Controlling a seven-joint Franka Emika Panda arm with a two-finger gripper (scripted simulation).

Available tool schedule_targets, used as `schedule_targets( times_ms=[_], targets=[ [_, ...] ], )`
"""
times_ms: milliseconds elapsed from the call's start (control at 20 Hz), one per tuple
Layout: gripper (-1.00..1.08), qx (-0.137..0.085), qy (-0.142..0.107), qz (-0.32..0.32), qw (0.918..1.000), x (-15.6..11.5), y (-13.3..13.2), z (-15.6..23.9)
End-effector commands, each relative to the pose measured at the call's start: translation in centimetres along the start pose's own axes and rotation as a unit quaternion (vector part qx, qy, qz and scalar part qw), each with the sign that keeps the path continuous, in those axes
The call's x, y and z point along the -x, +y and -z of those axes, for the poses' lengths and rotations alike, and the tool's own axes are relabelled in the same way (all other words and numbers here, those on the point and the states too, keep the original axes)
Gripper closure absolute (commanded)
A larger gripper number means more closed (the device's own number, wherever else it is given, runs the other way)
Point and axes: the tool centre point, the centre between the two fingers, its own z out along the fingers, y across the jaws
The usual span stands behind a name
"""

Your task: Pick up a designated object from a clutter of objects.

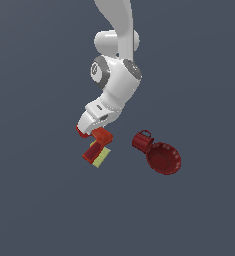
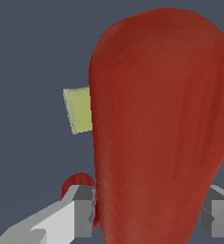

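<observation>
The designated object, a red-orange drill-shaped toy (image 2: 161, 124), fills most of the wrist view. It stands between my two grey fingers (image 2: 82, 212), and each finger pad touches one of its sides. My gripper (image 2: 149, 214) is shut on it. In the exterior view the drill (image 1: 98, 142) hangs slanted under the white hand, with the gripper (image 1: 86, 131) at its upper end. A flat yellow-green rectangle (image 1: 103, 158) lies just beneath it and also shows past the drill's edge as the rectangle (image 2: 79, 109). I cannot tell whether the drill touches it.
A small red cup (image 2: 75, 183) peeks out behind one finger. A dark red mug (image 1: 142, 141) with a handle stands to the exterior view's right of the drill. A dark red bowl (image 1: 163, 158) sits right beside the mug. The ground is plain dark grey.
</observation>
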Motion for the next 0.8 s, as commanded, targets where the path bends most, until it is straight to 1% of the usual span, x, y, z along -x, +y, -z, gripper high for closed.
schedule_targets(
  times_ms=[0,750],
  targets=[
    [1.08,0.001,0.002,-0.001,1.0000,1.6,0.4,1.5],
    [1.08,0.000,0.003,0.000,1.0000,11.5,2.3,9.7]
  ],
)
